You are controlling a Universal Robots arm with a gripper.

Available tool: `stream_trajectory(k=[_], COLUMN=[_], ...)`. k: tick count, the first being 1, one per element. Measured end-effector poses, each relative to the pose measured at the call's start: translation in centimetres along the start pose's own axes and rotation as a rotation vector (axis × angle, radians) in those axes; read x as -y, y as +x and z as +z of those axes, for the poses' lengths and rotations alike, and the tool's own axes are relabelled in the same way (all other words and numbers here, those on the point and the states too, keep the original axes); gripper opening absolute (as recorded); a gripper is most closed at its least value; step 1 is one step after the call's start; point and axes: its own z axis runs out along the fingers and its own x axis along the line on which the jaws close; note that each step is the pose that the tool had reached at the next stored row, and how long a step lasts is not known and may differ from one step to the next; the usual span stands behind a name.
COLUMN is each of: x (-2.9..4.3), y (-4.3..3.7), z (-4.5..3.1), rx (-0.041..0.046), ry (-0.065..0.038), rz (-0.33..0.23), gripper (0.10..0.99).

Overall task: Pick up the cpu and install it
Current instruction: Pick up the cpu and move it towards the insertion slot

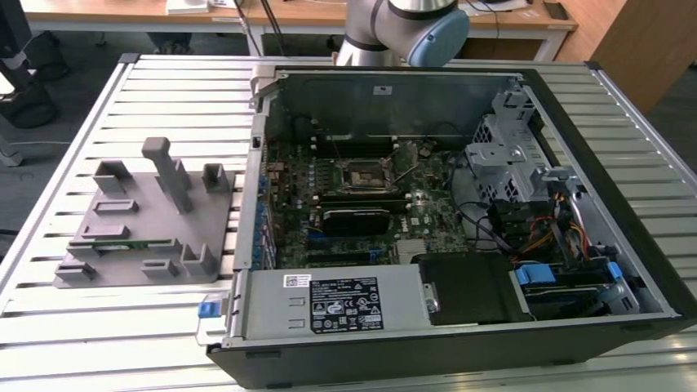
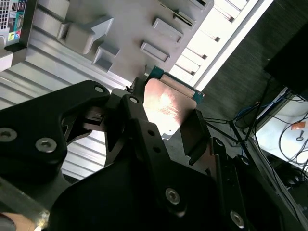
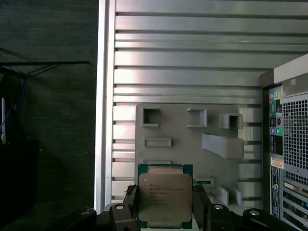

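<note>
Slatted metal table (image 3: 183, 53) runs under everything, with dark floor past its edge. Both fingers (image 3: 131, 201) of the gripper (image 3: 165, 208) are pinched on opposite edges of the cpu (image 3: 165, 195) in both wrist views. The chip hangs clear of the table, touching nothing but the pads, with the grey fixture (image 3: 178, 130) lying beyond it.

My read is that this is the carry. It wants a level, steady hold with pressure on the edges only and no twist in the grip, so the chip keeps its bearing for the socket (image 1: 363, 173) inside the open case (image 1: 654, 278).

The cpu is a small flat square — a pale metal lid with faint print, framed by a thin green board rim. In the second wrist view the lid catches a warm glare. It sits straight between the fingers, not skewed, as far as I can tell
</note>
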Motion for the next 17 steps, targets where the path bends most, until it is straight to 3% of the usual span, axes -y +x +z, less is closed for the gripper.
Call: stream_trajectory(k=[7,17], x=[-0.02,-0.01], y=[-0.16,-2.78], z=[-0.09,-0.06], rx=[-0.0002,-0.0001], ry=[0.0,0.0], rz=[0.0,0.0], gripper=[0.541,0.541])
